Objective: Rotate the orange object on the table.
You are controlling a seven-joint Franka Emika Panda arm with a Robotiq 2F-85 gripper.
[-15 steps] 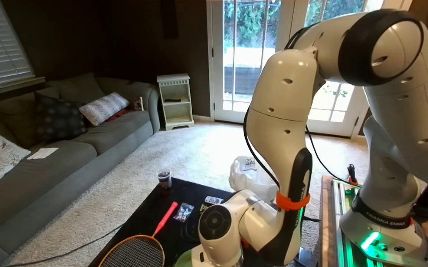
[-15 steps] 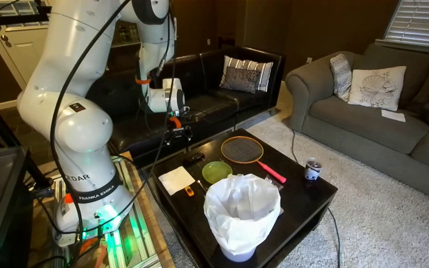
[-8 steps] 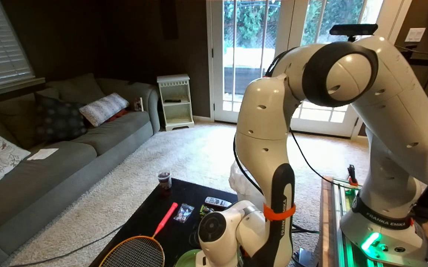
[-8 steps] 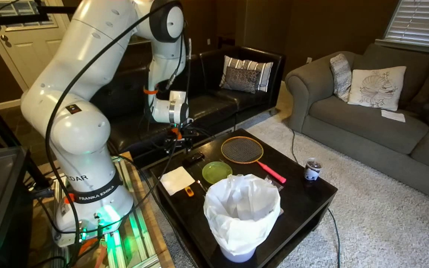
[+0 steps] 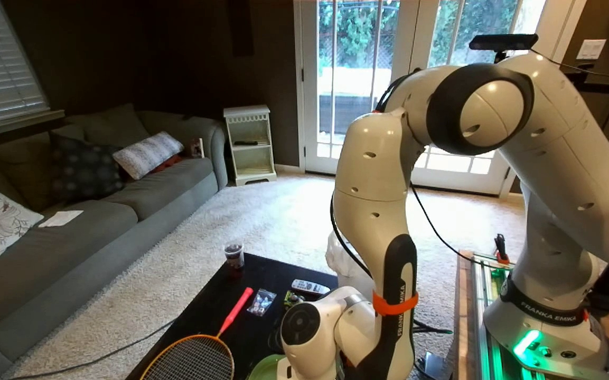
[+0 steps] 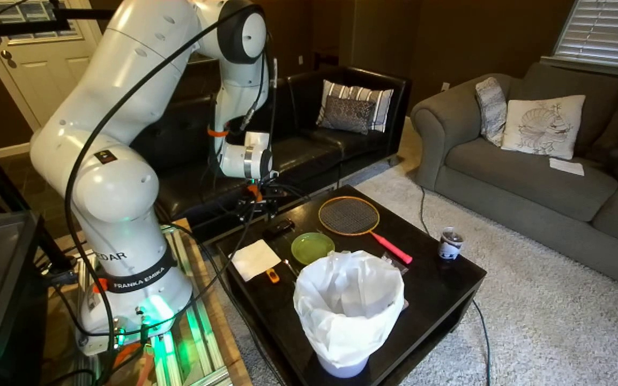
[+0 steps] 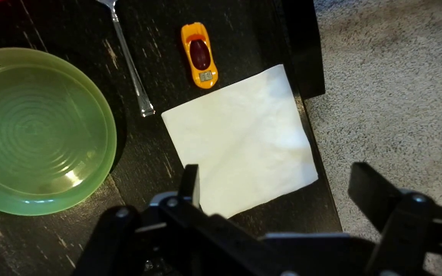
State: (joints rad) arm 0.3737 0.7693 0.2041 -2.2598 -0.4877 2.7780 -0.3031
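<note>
The orange object that shows is a small orange-yellow toy car (image 7: 204, 67) with a dark red canopy. It lies on the dark table (image 7: 240, 23) beside a corner of a white napkin (image 7: 244, 145). In an exterior view the car (image 6: 272, 275) is below the napkin and left of the white bin; in the exterior view with the glass doors I cannot make it out. My gripper (image 7: 276, 168) is open and empty, its fingers wide apart above the napkin and the table edge. In an exterior view the gripper (image 6: 257, 214) hangs above the table's far-left edge, short of the car.
A green plate (image 7: 33, 130) and a metal utensil (image 7: 128, 61) lie near the car. A white-lined bin (image 6: 349, 316), a racket (image 6: 392, 247), a black object (image 6: 279, 228) and a cup (image 6: 451, 244) are on the table. A remote (image 5: 309, 286) lies at the back.
The arm has come down and the gripper is lower, closer to the table. Most of this happened in the first half second; since then it has barely moved. The car has not moved.
</note>
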